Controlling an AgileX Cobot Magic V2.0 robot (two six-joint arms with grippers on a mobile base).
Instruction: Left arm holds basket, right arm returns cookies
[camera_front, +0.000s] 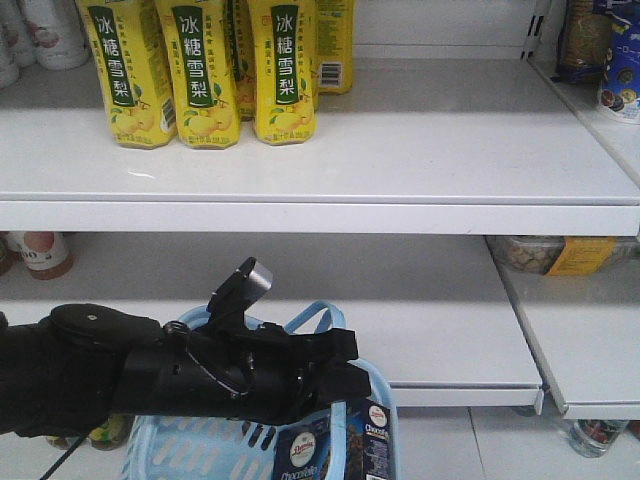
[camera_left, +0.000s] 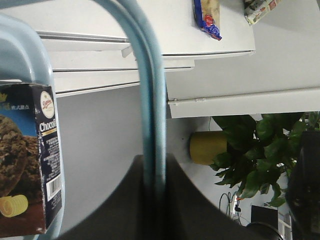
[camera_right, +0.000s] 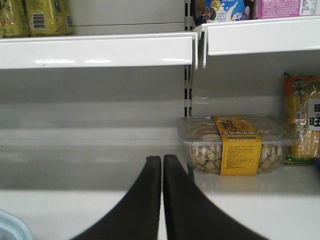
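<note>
Smooth lt-blue plastic basket (camera_front: 170, 440), glossy cardboard cookies (camera_front: 340, 445) box, white semi-gloss metal shelf (camera_front: 400, 150), clear plastic snack tub (camera_right: 280, 135)

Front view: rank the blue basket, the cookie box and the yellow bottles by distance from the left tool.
1. Light blue plastic basket, handle in the left tool.
2. Dark brown-navy cardboard cookie box, inside the basket, just below.
3. Yellow drink bottles, upper shelf, far above.

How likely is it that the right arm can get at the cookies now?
Probably not straight away. The cookies stand in the basket, but the left gripper, shut on the handle, sits just above them, and the right gripper is shut, pointing at the shelf.
</note>
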